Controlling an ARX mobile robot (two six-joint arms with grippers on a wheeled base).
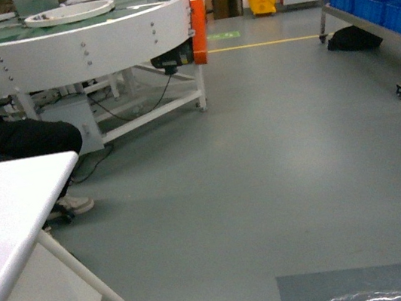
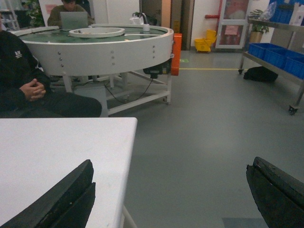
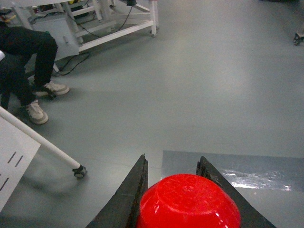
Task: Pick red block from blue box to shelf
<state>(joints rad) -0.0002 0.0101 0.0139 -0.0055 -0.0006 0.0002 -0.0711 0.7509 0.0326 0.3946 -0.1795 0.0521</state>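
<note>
R gripper (image 3: 172, 190) was clamped on the small glossy red plastic block (image 3: 188, 202), its two black fingers (image 3: 127, 197) pressed against opposite sides, seen in the right wrist view only; the block sat between the fingertips, carried above the grey floor (image 3: 199, 90), w/ its rounded top toward the camera. L gripper (image 2: 168, 192) hung w/ jaws wide apart, nothing between them, over the corner of the white rectangular table (image 2: 52, 156). The tall steel shelf on castors (image 1: 395, 28), carrying dark blue ribbed crates (image 1: 379, 4), stood well apart at far right in the head view. No turquoise tub showed in any view. Judged from looks: block was prob. light, rigid, not fragile, but the shiny surface would be slippery, so a grip low on the flat side walls seemed safer than on the rounded top, where fingers could slide off. How deep the fingers reached down the sides couldn't be told, as the lower part was cut off by the frame edge. A seated person in dark clothes (image 1: 0, 136) and a round white conveyor table (image 1: 68, 38) were at left, clear of the route to the shelf.
</note>
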